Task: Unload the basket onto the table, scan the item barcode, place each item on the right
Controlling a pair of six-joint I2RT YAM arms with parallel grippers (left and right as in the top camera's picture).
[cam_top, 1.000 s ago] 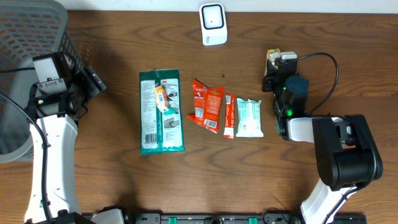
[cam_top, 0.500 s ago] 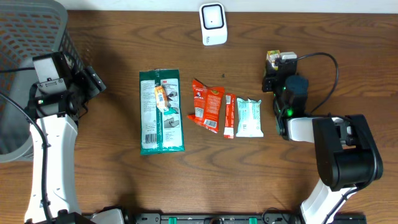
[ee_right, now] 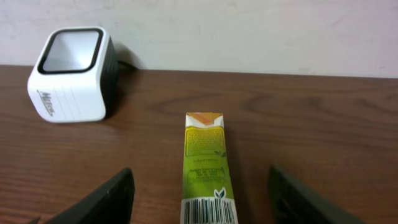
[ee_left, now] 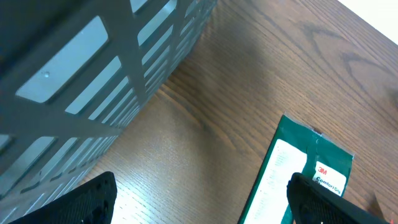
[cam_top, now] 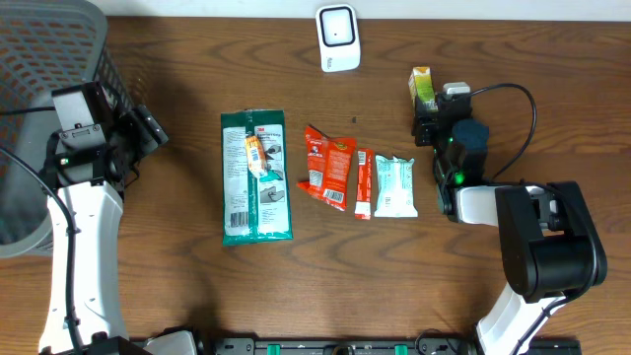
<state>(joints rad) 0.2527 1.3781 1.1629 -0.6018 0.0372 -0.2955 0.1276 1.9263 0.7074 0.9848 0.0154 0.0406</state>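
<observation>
Right wrist view, right gripper: jaws spread, one finger on each side of the small carton, neither seen touching it.
Right wrist view, small carton: yellow-green; lies flat on the table, lengthwise between the fingers and pointing to 12 o'clock; barcode faces up at its near end.
Right wrist view, scanner: white box at 10 o'clock beyond the small carton, well apart from it, near the wall.
Left wrist view, left gripper: jaws spread wide, wood and part of the green pack between them.
Left wrist view, green pack: flat at 4 o'clock, its near part hidden behind the right-hand finger.
Left wrist view, basket: grey mesh wall at 10 o'clock, standing on the wood.
Overhead view, centre row: green pack at 9 o'clock, then red packet, red stick and pale pack, side by side and near one another.
Overhead view, far zone: small carton at 1 o'clock, just beyond the right gripper; scanner at 12 o'clock by the far edge; basket at 10 o'clock beside the left arm.
</observation>
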